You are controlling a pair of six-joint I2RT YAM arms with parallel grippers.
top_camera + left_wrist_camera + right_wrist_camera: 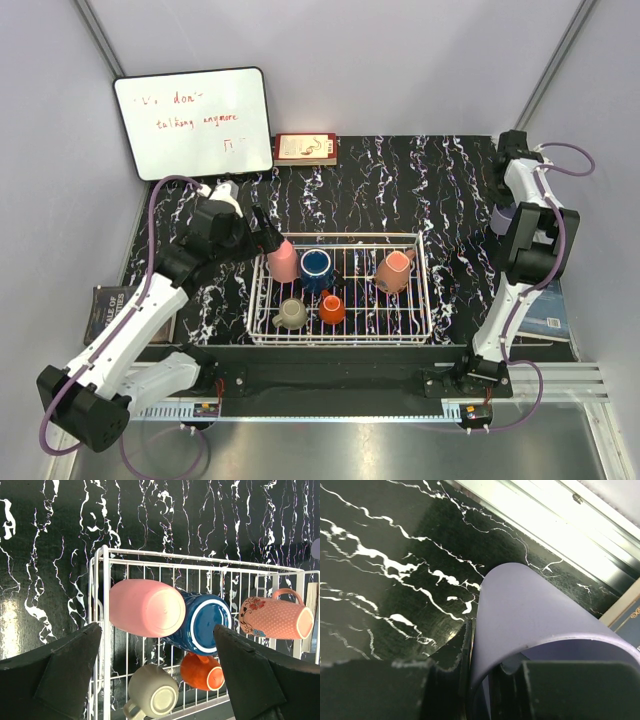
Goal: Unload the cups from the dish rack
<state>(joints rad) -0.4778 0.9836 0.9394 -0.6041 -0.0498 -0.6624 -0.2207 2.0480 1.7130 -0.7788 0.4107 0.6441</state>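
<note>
While poised just off the left end of the dish rack, spread wide and gripping nothing: left jaws. Straight ahead, framed between their two black fingers and inside the rack: salmon-pink cup, flat base turned toward the jaws. Touching it on the right-finger side: dark blue mug. Farther out, past the right finger and apart from both, tilted, with its handle along the upper edge in the wrist view: dotted pinkish mug. Lower in the gap between the fingers, close together: beige mug and orange cup. Over at the right side of the desk, well apart from the rack, pinching the wall of the lavender tumbler: right jaws, one finger inside the rim, the other pressed against the outside. Slanted across the right wrist view, mouth nearest the jaws. Cannot tell whether resting on the desk or lifted clear of it.
</note>
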